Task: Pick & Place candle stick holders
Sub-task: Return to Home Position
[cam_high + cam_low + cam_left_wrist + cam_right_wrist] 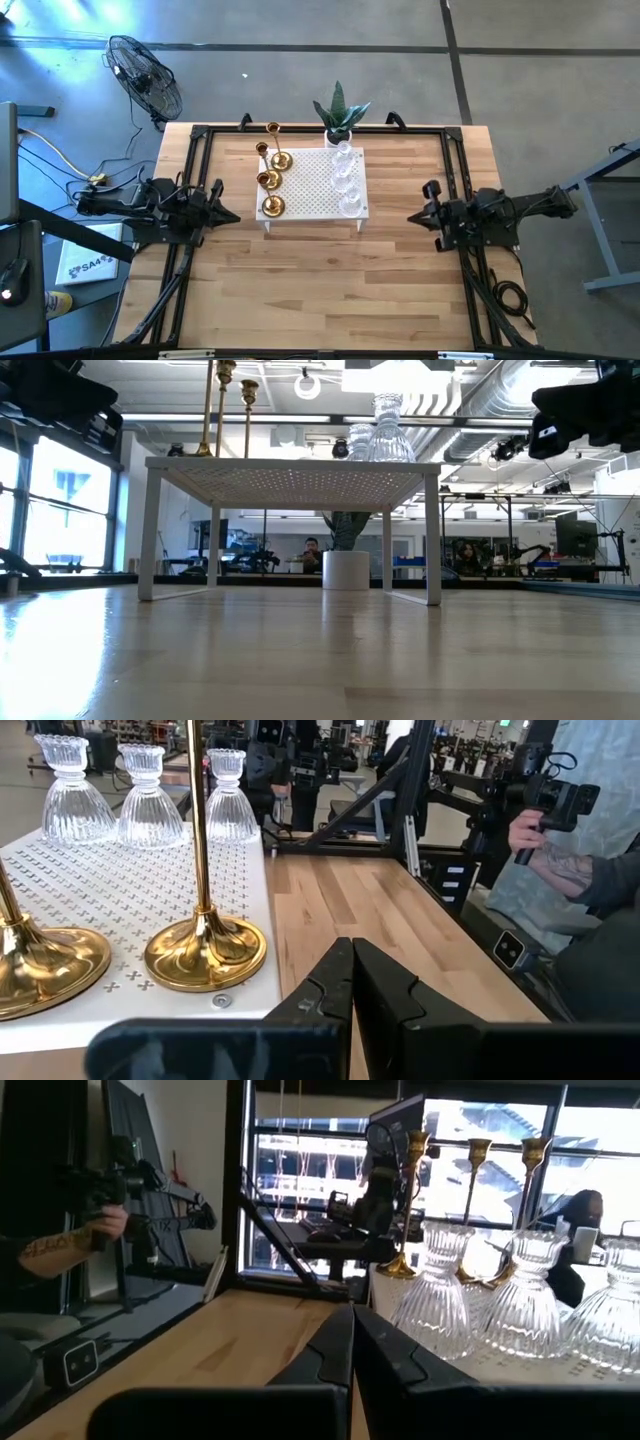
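Left gripper (352, 960): the fingers are pressed together along a thin seam, with nothing between them. It hangs over the wooden table (330, 290) on the left side of the white perforated shelf (312, 190). It is near the shelf's corner that lies lowest in the high view, clear of the shelf and pointing toward it.

Right gripper (353, 1320): the fingers are closed in the same way and hold nothing. It hangs on the right side of the shelf, facing it, with a strip of bare table between.

Gold candle stick holders (205, 952): three units stand upright in one row along the left side of the shelf top. Their flared bases rest on the perforated plate. The base nearest the left gripper sits just inside the shelf corner.

Clear glass candle stick holders (148, 800): three units stand upright in one row along the right side of the shelf top, close to one another. They are well apart from the gold row.

Potted plant (340, 115): it stands on the table just beyond the far edge of the shelf, toward the glass row. In the low view its white pot shows between the shelf legs.

Beyond the table edge, a person's hand (525, 828) grips a dark camera rig (555, 792).
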Motion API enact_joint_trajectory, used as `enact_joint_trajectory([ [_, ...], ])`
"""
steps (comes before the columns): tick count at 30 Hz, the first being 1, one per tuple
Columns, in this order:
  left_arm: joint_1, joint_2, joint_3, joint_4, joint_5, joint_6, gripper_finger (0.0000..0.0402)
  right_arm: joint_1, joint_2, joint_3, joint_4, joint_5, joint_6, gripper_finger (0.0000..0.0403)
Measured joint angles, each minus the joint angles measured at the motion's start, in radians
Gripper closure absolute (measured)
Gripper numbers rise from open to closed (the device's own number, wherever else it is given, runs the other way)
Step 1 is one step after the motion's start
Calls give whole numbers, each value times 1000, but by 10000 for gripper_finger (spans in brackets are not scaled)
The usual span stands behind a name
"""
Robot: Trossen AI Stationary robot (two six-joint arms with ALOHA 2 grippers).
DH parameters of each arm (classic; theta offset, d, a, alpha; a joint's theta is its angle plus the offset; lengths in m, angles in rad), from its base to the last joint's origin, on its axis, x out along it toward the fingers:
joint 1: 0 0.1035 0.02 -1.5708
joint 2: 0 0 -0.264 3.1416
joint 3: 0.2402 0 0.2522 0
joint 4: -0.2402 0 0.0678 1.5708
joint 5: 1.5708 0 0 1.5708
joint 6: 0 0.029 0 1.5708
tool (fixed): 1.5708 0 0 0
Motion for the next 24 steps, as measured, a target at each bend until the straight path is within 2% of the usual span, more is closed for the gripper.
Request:
enact_joint_trajectory([
  [6,0,0,1,0,0,-3,401,0,-3,0,12,8,-22,403],
  [13,0,0,1,0,0,-3,401,0,-3,0,-92,63,4,403],
  [24,0,0,1,0,1,-3,401,0,17,1,-130,43,24,402],
])
